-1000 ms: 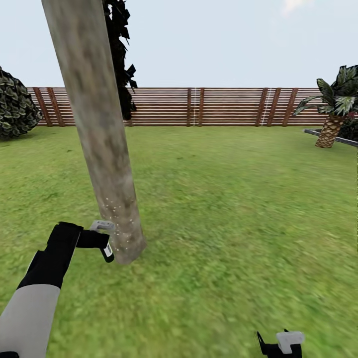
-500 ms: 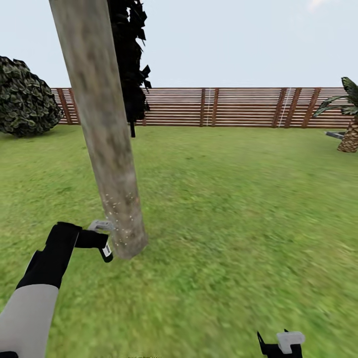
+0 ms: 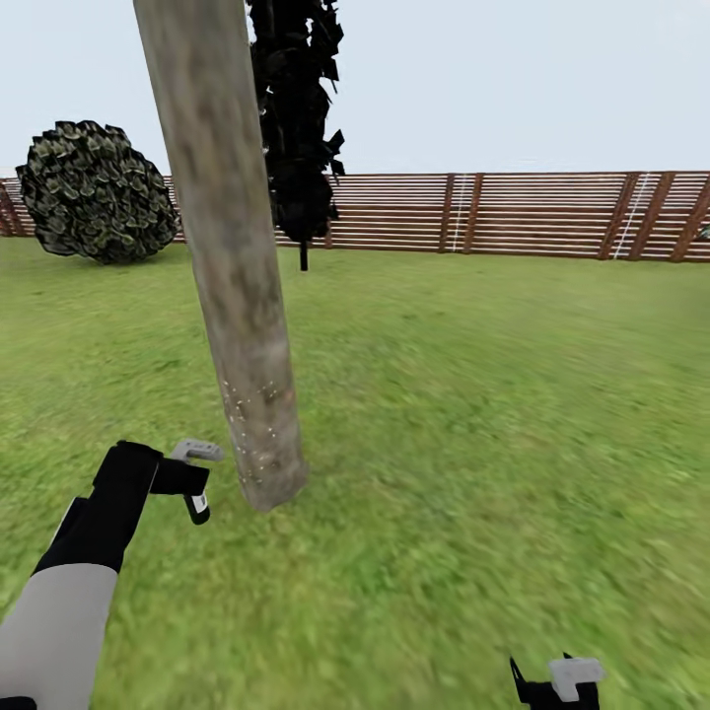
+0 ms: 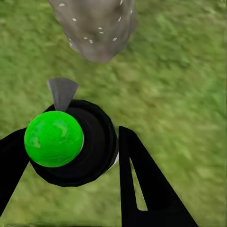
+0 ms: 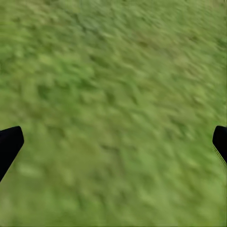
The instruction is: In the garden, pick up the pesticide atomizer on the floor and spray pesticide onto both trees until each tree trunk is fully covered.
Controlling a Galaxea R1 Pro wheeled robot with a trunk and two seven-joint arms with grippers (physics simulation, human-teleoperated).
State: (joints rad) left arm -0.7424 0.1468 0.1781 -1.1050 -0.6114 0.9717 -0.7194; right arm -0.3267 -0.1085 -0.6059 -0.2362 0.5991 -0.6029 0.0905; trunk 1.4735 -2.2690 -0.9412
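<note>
**Sprayer held beside the speckled trunk**

At the far left we see a round, dark leafy bush [image 3: 97,192] standing in front of the brown horizontal-slat wooden fence [image 3: 513,214]. Nearer to us, at the left, our left arm with its pale grey forearm and black wrist [image 3: 74,562] reaches forward over the blurry green-yellow grass [image 3: 473,414]. Its left gripper [image 3: 195,483] is pinched on the small pesticide atomizer [image 4: 71,142], a dark round body with a bright green cap and a pale grey nozzle; in the wrist view one black finger lies on each side of the body. In the head view the dark body of the sprayer [image 3: 197,451] shows just beside the base of the thick, pale grey-brown mottled tree trunk [image 3: 232,247], near it but apart.

Fine whitish speckles of pesticide [image 3: 251,419] dot the lower part of that trunk. Behind the trunk, further off, stands a black-leaved tree with a thin dark stem [image 3: 296,118].

At the near right, the right gripper [image 3: 560,687] shows at the lower edge, and its wrist view has its two black fingertips [image 5: 9,144] spread wide over bare grass.
</note>
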